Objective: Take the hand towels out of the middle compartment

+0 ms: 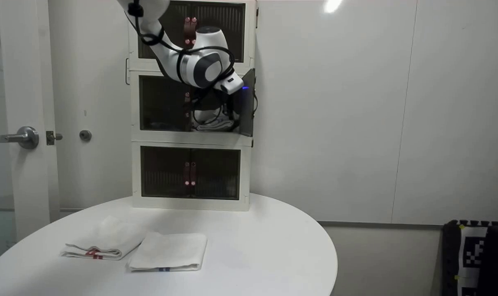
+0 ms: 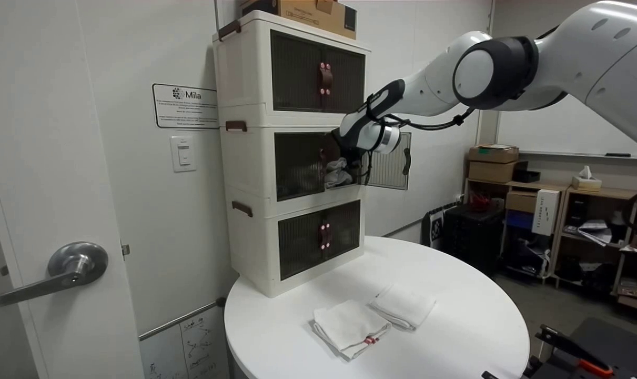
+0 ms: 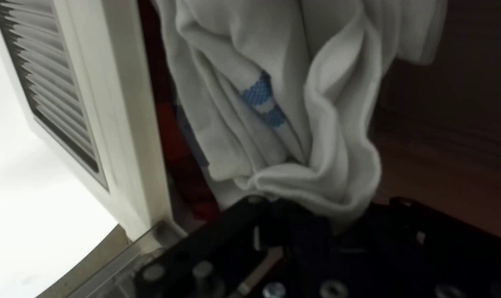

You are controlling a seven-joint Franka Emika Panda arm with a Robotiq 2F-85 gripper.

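Slanting down, arm [image 2: 473, 73] ends inside middle compartment [image 1: 162, 136] — jaws, dimly seen, apparently pinching blue-striped towel [image 3: 287, 82].

white arm [image 2: 473, 73], black cables [image 2: 428, 127], black jaws

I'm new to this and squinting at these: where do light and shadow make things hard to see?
Wrist view: the gripper is nearly black, while a patch at picture left is bleached white. An exterior view: a glare spot tops the wall panel. Both exterior views: shade inside the middle compartment dims the white cloth there.
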